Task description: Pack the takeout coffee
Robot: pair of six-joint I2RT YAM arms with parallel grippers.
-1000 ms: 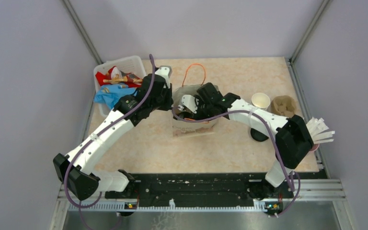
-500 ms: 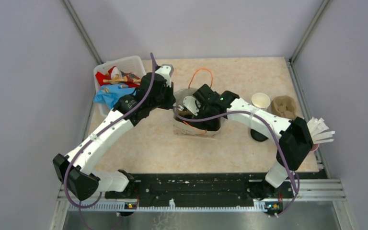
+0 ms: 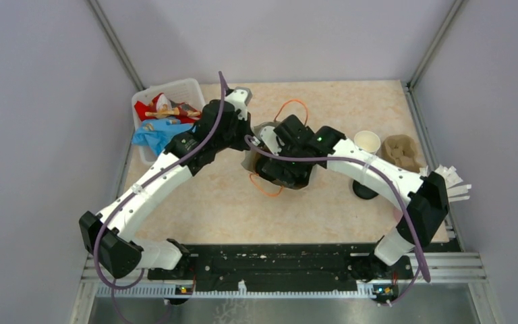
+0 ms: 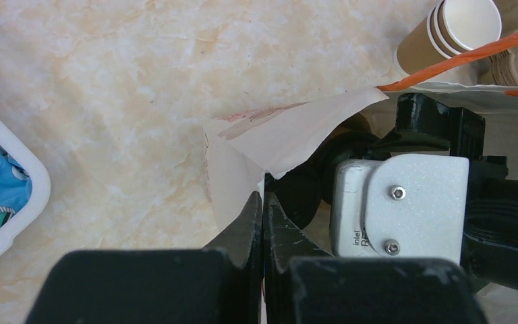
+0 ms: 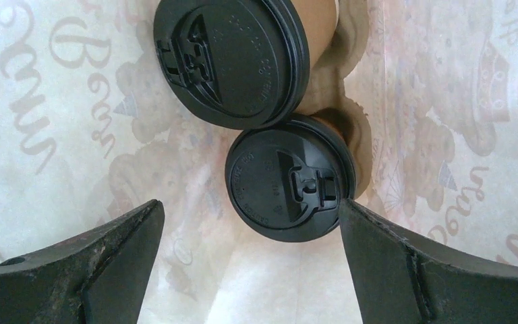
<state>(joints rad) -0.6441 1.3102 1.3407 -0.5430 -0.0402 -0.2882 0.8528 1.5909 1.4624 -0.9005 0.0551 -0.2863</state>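
Observation:
Two brown paper cups with black lids, one point(image 5: 231, 57) and the other point(image 5: 289, 177), stand side by side in a brown pulp tray point(image 5: 342, 108) at the bottom of a pale printed paper bag point(image 5: 54, 101). My right gripper point(image 5: 248, 204) is open inside the bag, above the nearer lid, holding nothing. My left gripper point(image 4: 263, 197) is shut on the bag's upper edge point(image 4: 290, 128). In the top view the right gripper point(image 3: 280, 165) fills the bag's mouth and the left gripper point(image 3: 248, 135) is at the bag's left rim point(image 3: 251, 162).
A white basket point(image 3: 168, 91) of cloths stands at the back left. A stack of lidless paper cups point(image 3: 367, 142), pulp trays point(image 3: 402, 150), black lids point(image 3: 364, 190) and a pink cup of white sticks point(image 3: 448, 182) are at the right. An orange bag handle point(image 3: 286, 106) sticks out.
My right gripper has moved up in the bag and now covers its mouth. My left gripper has shifted slightly right with the bag's edge. An orange handle now hangs at the bag's front.

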